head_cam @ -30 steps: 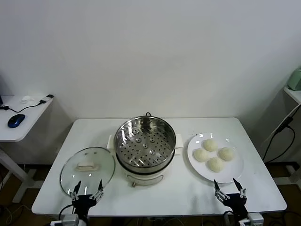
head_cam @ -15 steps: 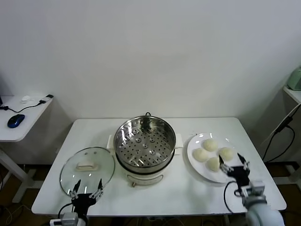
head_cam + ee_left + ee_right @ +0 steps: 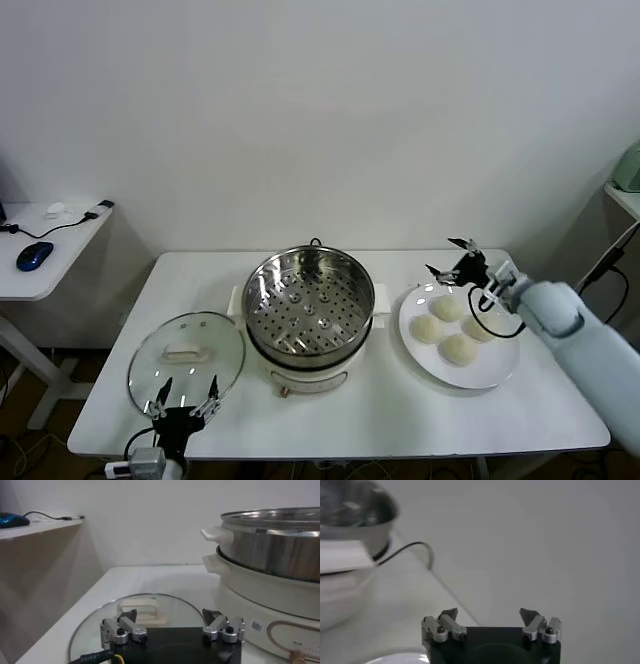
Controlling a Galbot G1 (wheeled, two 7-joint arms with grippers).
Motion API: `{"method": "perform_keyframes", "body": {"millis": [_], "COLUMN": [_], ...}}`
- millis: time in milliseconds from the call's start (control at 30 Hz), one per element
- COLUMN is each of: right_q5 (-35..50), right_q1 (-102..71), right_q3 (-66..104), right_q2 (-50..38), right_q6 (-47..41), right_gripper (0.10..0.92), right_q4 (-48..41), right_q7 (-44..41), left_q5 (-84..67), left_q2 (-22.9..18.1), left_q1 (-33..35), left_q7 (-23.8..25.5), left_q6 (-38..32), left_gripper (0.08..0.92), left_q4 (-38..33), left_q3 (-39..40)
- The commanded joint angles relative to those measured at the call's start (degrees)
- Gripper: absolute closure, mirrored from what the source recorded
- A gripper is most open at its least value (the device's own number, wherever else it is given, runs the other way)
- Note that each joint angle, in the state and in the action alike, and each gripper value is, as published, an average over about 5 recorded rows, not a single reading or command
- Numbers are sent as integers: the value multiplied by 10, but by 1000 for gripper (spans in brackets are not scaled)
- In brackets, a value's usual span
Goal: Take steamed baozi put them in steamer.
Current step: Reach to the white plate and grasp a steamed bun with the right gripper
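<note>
head view: right gripper (image 3: 452, 258) over steamed baozi (image 3: 449, 327)

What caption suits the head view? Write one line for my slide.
Open right gripper hovers above four baozi on the plate; empty steamer and lid alongside; left gripper parked open.

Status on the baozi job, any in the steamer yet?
Done: none; the steamer tray is bare, its lid off beside it. In hand: nothing. The right pincer is open above the plate; the left pincer is open by the lid. Left: all four baozi.
</note>
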Motion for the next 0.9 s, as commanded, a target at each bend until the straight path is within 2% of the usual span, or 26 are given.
{"method": "perform_keyframes", "body": {"millis": [33, 200, 467, 667, 900], "right_q5": [-39, -25, 28, -9, -37], "right_q1": [366, 401, 349, 303, 272], "right_q3": [-407, -495, -509, -478, -449], "right_q2": [-27, 43, 143, 204, 227], "right_q6": [105, 84, 16, 3, -2], "right_gripper": [203, 203, 203, 203, 203], "right_q4": [-180, -231, -288, -364, -402], "right_q7": [-311, -311, -245, -207, -204], "left_q5": [-2, -1, -1, 0, 1], "left_q2": [-2, -2, 1, 3, 2], "left_q1": [0, -2, -6, -8, -11], "left_q7": [0, 0, -1, -1, -1], "left_q6": [-3, -8, -15, -19, -20], "left_gripper": [177, 177, 177, 177, 177], "left_q4": [6, 16, 29, 38, 43], "left_q3": [0, 2, -2, -2, -1]}}
